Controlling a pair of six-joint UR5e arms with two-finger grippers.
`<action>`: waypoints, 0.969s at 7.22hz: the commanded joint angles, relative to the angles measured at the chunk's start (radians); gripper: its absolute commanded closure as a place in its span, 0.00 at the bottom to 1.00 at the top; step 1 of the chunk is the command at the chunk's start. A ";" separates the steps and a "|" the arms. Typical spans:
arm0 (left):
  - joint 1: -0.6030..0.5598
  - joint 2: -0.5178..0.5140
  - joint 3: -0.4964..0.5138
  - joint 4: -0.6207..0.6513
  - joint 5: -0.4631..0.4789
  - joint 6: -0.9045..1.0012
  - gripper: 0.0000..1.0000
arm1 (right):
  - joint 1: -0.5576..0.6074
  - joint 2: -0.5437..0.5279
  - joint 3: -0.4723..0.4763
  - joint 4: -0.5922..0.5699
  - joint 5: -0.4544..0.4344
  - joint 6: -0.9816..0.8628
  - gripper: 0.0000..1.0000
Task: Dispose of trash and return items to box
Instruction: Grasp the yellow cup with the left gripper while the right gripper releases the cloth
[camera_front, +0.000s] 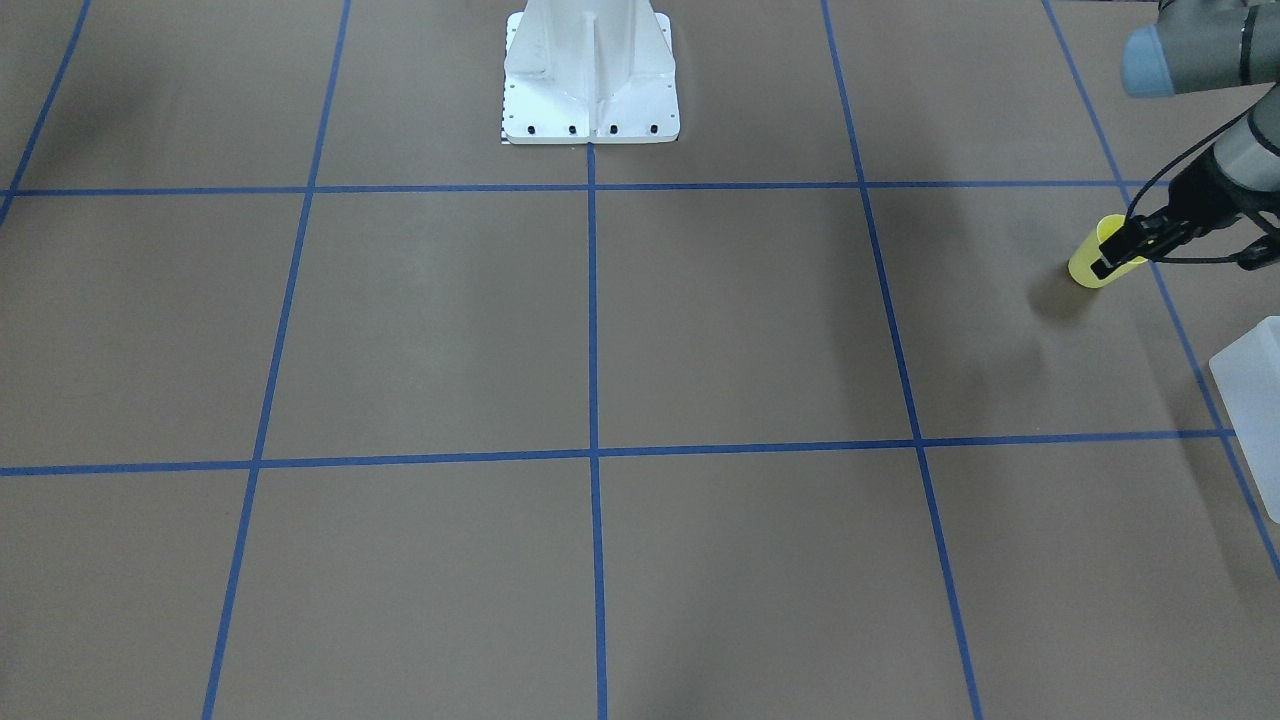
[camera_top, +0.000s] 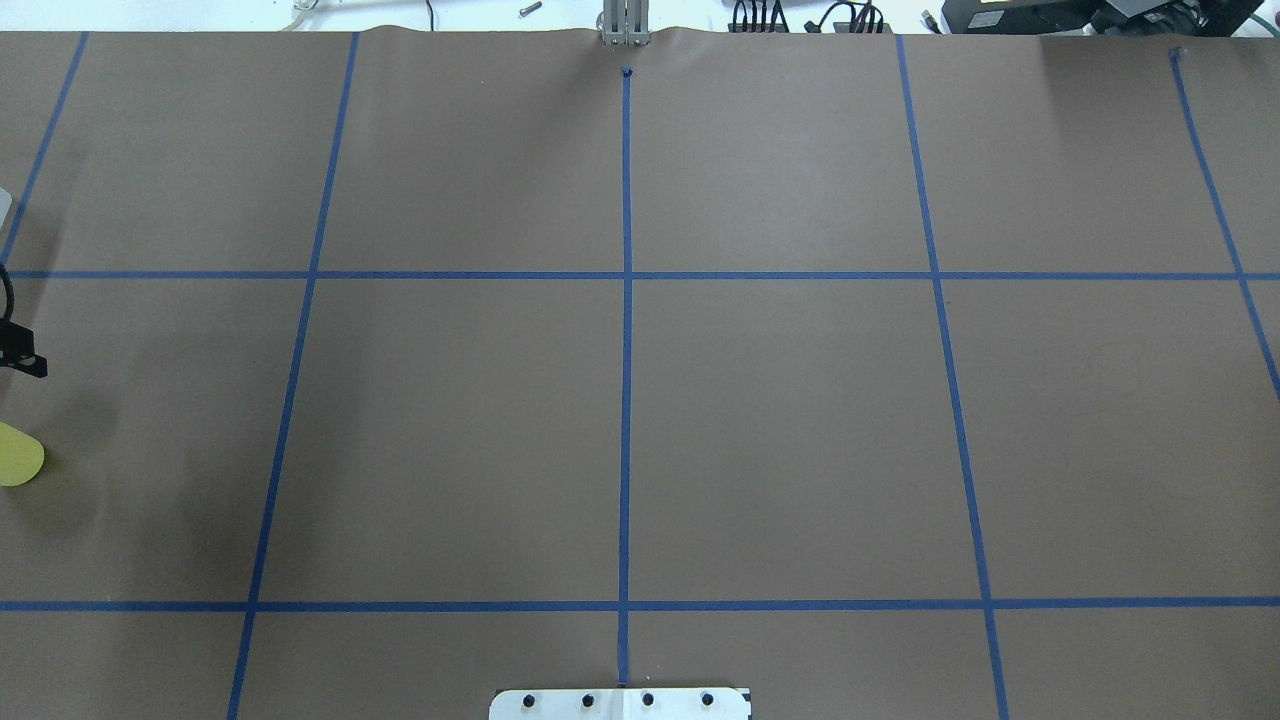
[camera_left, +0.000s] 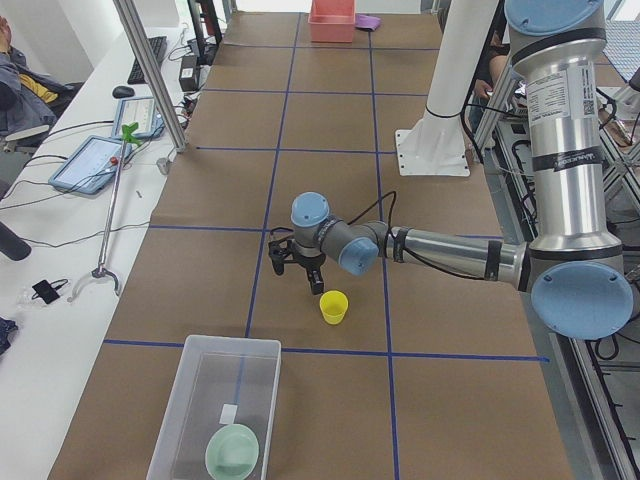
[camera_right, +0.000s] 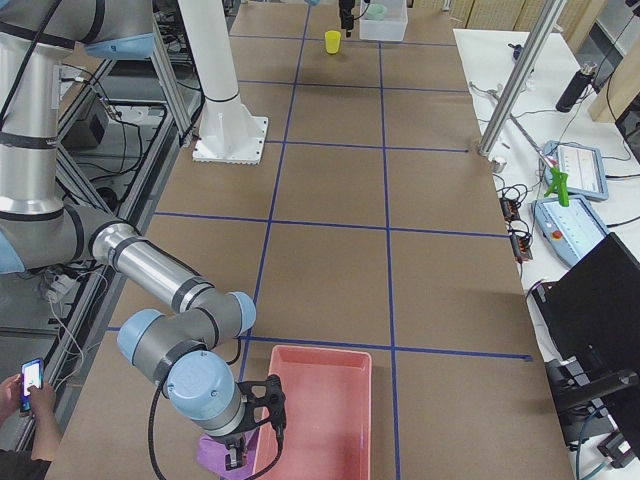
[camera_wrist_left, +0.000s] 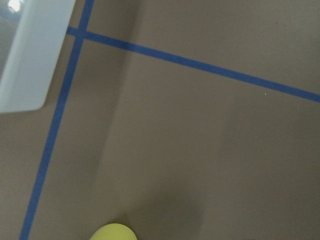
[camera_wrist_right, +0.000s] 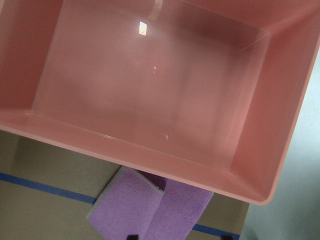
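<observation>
Milky plastic box (camera_left: 232, 341) apart from left gripper (camera_left: 298, 278) (beside yellow cup (camera_left: 333, 307))

Five loose things are sitting on the desk (camera_top: 780, 420), one of each kind. One yellow cup (camera_left: 334, 307), one translucent box (camera_left: 215, 385) and one green bowl (camera_left: 233, 452), lying inside that box, are sitting toward the desk's left edge. One pink bin (camera_right: 322, 410) and one purple cloth (camera_wrist_right: 150, 212) are resting toward its right edge. Two grippers are hovering over the desk: the left gripper (camera_left: 297, 275) and the right gripper (camera_right: 255, 445).
</observation>
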 joint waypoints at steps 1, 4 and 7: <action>0.054 0.050 0.001 -0.057 0.040 -0.046 0.10 | 0.000 0.001 -0.004 0.001 0.013 0.000 0.00; 0.061 0.066 0.010 -0.060 0.037 -0.052 0.16 | -0.002 0.004 -0.003 0.001 0.022 0.002 0.00; 0.067 0.064 0.035 -0.061 0.034 -0.053 0.56 | -0.134 0.015 0.165 -0.007 0.198 0.262 0.00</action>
